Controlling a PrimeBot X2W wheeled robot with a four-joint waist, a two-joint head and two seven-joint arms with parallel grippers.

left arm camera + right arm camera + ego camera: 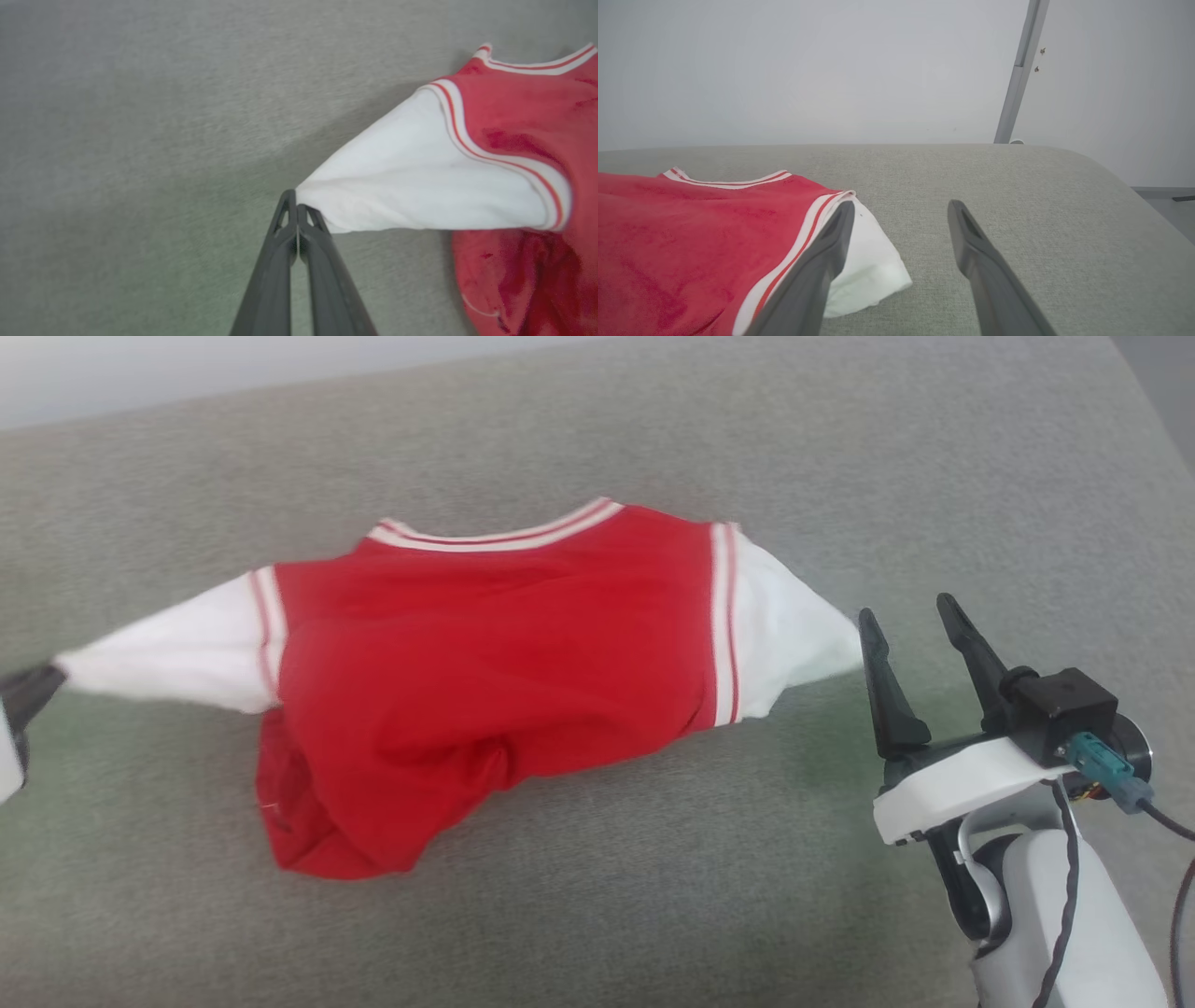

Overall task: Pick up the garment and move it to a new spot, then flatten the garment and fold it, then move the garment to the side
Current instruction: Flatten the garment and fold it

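The garment (485, 653) is a red shirt with white sleeves and striped trim. It lies on the grey cloth surface with its plain red face up and its lower body bunched at the front left. My left gripper (42, 686) is at the view's left edge, shut on the tip of the left white sleeve, which is stretched out sideways. In the left wrist view the closed fingers (295, 207) pinch the corner of that sleeve (411, 182). My right gripper (910, 616) stands open just right of the other white sleeve; in the right wrist view (901, 210) the sleeve (868, 275) lies by its left finger.
A grey padded surface (597, 933) spreads all around the shirt, with free room in front and to the right. Its rounded right edge (1148, 205) drops to the floor. A pale wall and a grey metal post (1017, 79) stand behind it.
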